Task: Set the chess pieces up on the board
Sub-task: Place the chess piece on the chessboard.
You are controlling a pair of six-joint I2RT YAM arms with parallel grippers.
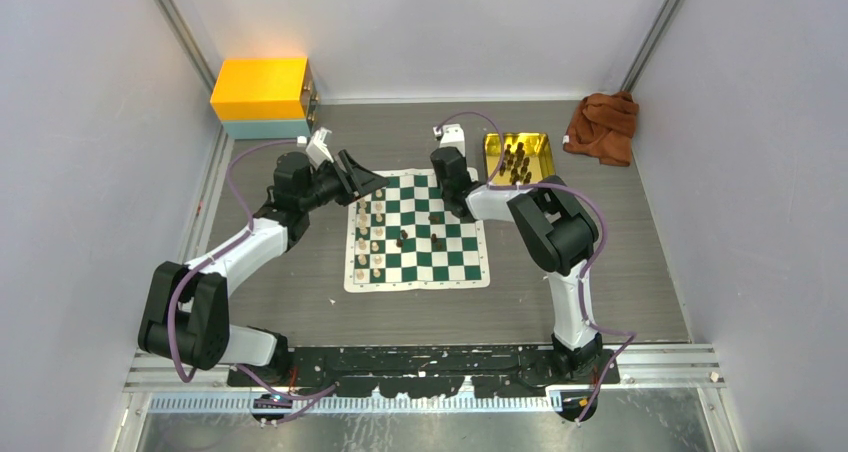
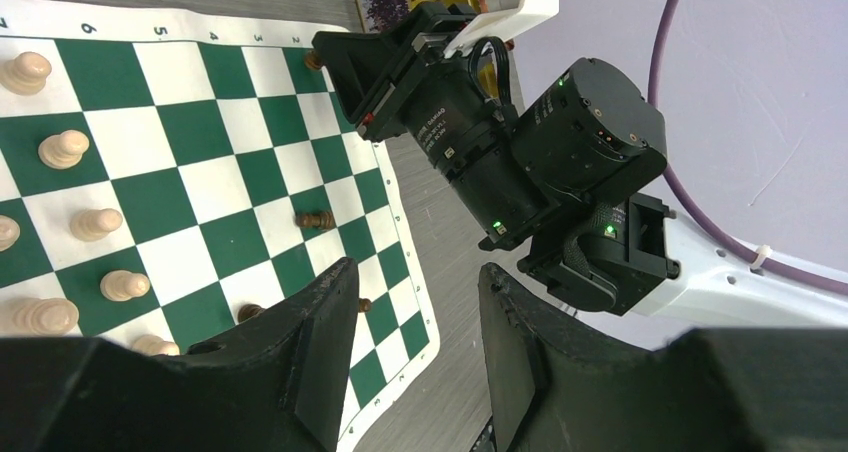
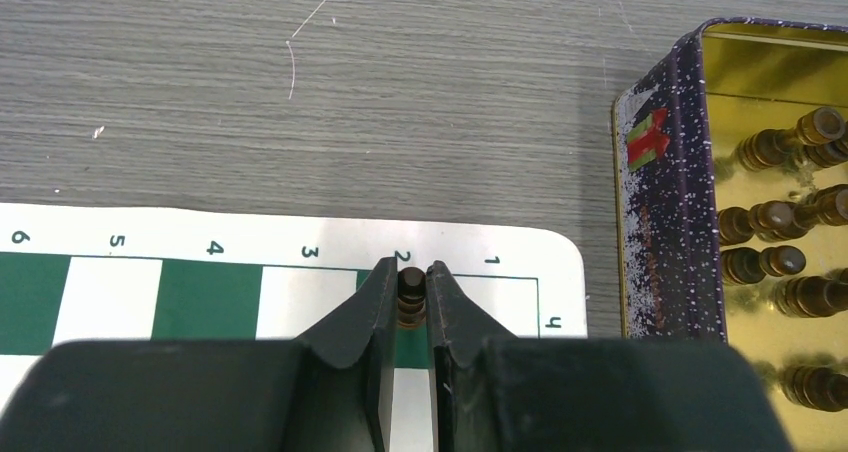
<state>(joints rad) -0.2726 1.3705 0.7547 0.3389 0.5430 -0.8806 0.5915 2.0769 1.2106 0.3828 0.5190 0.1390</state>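
The green and white board (image 1: pixel 440 267) lies mid-table. Cream chess pieces (image 1: pixel 368 237) stand in two columns on its left side and show in the left wrist view (image 2: pixel 62 149). A few dark pieces (image 1: pixel 402 239) stand mid-board, one lying on its side (image 2: pixel 315 219). My right gripper (image 3: pixel 411 270) is shut on a dark piece (image 3: pixel 411 297) over a green square by the "2" mark at the board's far right corner (image 1: pixel 458 187). My left gripper (image 2: pixel 418 277) is open and empty, above the board's far left edge (image 1: pixel 365 184).
A gold tray (image 1: pixel 543 147) with several dark pieces (image 3: pixel 775 217) sits just right of the board's far corner, close to my right gripper. A yellow box (image 1: pixel 262 94) stands at the back left. An orange cloth (image 1: pixel 603 124) lies at the back right.
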